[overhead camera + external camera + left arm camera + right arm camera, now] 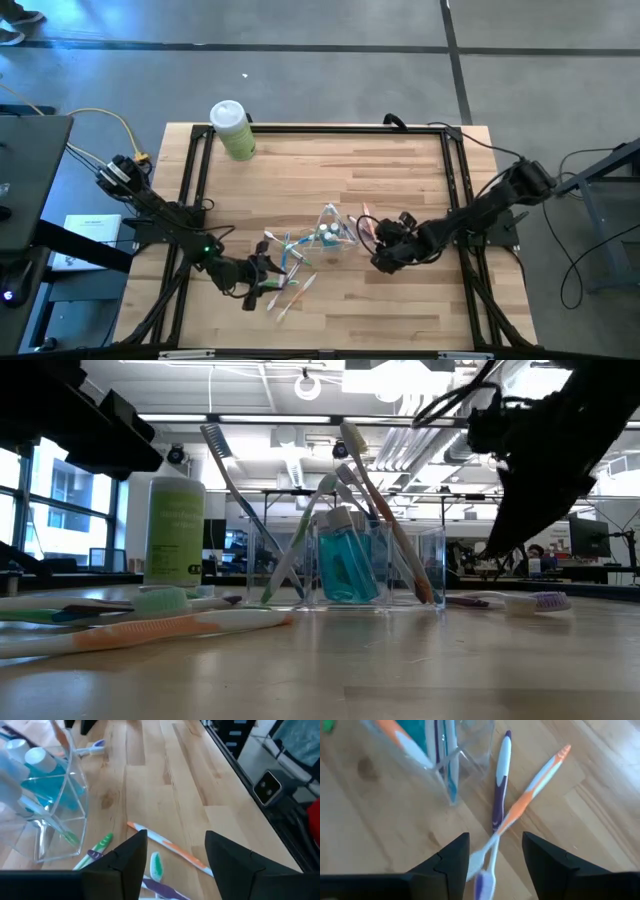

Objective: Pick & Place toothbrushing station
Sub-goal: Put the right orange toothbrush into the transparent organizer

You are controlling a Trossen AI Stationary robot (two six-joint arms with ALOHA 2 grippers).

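Observation:
A small clear plastic cup (328, 233) stands upright on the wooden table, with several toothbrushes leaning in it and teal white-capped tubes (345, 560) inside. More toothbrushes lie loose on the table left of it (285, 285) and right of it (365, 225). My left gripper (268, 270) is open above an orange-white brush (170, 847) and a green one (156, 865), left of the cup (50, 805). My right gripper (378, 248) is open above a purple-white brush (501, 780) and an orange-white brush (530, 790) that lie crossed, right of the cup (445, 750).
A larger pale-green bottle with a white cap (232, 130) stands at the table's far left; it also shows in the low view (175, 530). A black frame (320, 128) runs along the table's edges. Bare wood lies at the far middle and the near right.

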